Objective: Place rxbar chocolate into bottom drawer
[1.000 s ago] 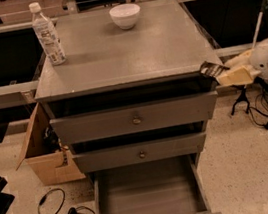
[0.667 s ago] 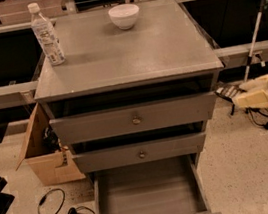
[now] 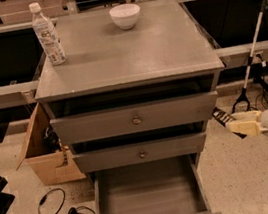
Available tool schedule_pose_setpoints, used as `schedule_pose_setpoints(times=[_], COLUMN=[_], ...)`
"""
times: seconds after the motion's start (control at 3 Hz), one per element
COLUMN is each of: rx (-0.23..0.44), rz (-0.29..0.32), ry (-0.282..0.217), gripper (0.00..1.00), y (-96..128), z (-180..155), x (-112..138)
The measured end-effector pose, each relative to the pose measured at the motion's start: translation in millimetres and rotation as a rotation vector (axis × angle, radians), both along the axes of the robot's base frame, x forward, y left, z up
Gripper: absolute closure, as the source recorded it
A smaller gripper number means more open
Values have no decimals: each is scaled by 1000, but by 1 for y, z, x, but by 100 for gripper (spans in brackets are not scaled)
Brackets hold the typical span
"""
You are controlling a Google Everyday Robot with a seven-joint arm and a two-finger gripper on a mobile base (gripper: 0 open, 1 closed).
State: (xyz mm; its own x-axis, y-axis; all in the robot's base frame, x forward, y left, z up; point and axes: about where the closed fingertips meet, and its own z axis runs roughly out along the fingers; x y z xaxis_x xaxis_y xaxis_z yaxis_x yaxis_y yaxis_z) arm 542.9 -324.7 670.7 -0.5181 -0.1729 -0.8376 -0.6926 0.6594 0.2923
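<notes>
The bottom drawer (image 3: 147,193) is pulled open at the foot of the grey cabinet, its plain grey inside showing bare. My gripper (image 3: 238,126) is to the right of the cabinet, level with the middle drawer, its pale fingers (image 3: 243,128) shut on the rxbar chocolate (image 3: 222,117), a small black bar with pale lettering that sticks out to the upper left. The bar hangs beside the cabinet's right side, above and to the right of the open drawer.
A white bowl (image 3: 125,15) and a plastic water bottle (image 3: 47,35) stand on the cabinet top (image 3: 125,54). Two upper drawers with round knobs (image 3: 136,120) are shut. A cardboard box (image 3: 42,149) and cables lie on the left floor; a reacher stick (image 3: 253,57) leans at right.
My gripper has dropped with the bar from beside the cabinet top edge down to the level of the middle drawer, staying right of the cabinet.
</notes>
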Motion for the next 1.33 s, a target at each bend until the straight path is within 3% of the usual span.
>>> schedule_pose_setpoints(times=[0.33, 0.67, 1.0, 1.33], rx=[62, 62, 68, 33], rz=[-2, -2, 31, 151], ry=[33, 33, 71, 116], gripper=[100, 100, 100, 100], y=[4, 4, 24, 78], z=[-39, -39, -77, -158], x=[2, 2, -4, -21])
